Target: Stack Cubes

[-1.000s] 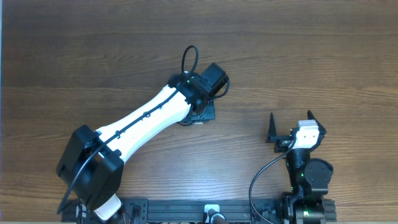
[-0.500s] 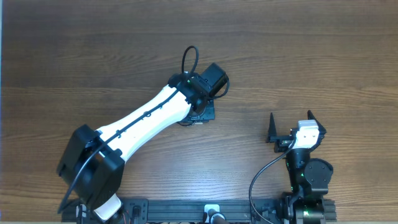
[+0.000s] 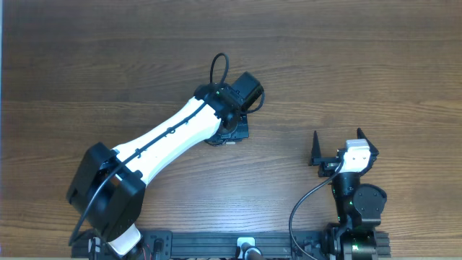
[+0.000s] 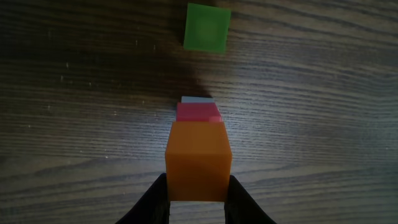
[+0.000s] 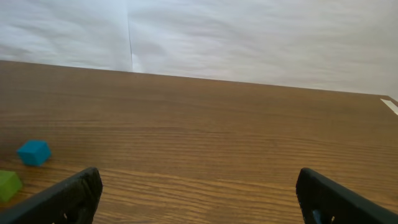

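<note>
My left gripper (image 4: 198,190) is shut on an orange cube (image 4: 198,158), one finger on each side face. Right under the orange cube is a red cube (image 4: 196,111), and a pale sliver of another cube (image 4: 198,99) peeks out beyond the red one. I cannot tell whether the orange cube touches the red one. A green cube (image 4: 207,27) lies alone on the wood farther off. From above, the left gripper (image 3: 232,128) is at the table's middle and hides the cubes. My right gripper (image 3: 338,144) stands open near its base, holding nothing.
In the right wrist view a blue cube (image 5: 33,152) and a green cube (image 5: 7,184) lie on the brown wooden table (image 5: 236,124), with a white wall behind its far edge. Bare wood surrounds both arms.
The left gripper has stayed in place with the orange cube. The right arm has kept still.
</note>
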